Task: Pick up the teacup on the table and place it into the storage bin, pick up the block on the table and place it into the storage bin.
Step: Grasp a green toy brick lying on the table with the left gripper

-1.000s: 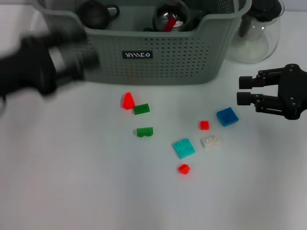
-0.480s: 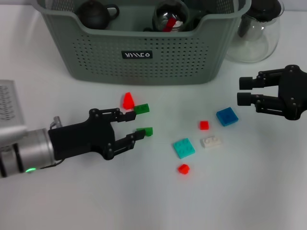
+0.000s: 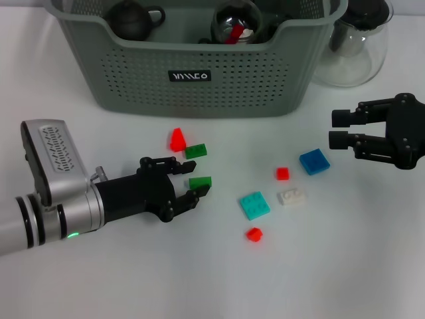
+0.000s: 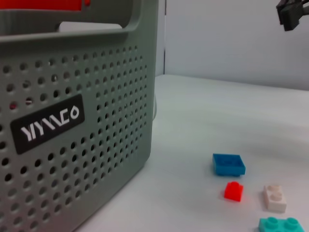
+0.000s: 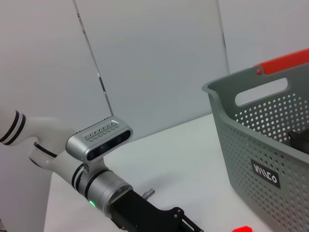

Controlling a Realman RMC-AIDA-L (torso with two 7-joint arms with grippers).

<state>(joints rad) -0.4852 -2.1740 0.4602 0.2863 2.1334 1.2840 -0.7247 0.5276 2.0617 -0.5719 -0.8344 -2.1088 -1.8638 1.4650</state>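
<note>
Table: left gripper [image 3: 188,177] partly hides green block [image 3: 200,181].

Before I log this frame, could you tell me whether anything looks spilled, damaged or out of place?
Nothing stands out. Small blocks lie loose on the table before the storage bin, the left gripper open around a green block; the right gripper hovers open.

Storage bin [image 3: 199,76]: large grey-green plastic basket, perforated walls, cut-out handles, black label with white lettering on the near wall; upright at the far side of the table. Teacup [image 3: 133,18]: dark, rounded, with side handle, lying inside the bin at its left end. Block [image 3: 200,182]: small green brick on the white table before the bin, just behind a second green brick [image 3: 195,151].
</note>
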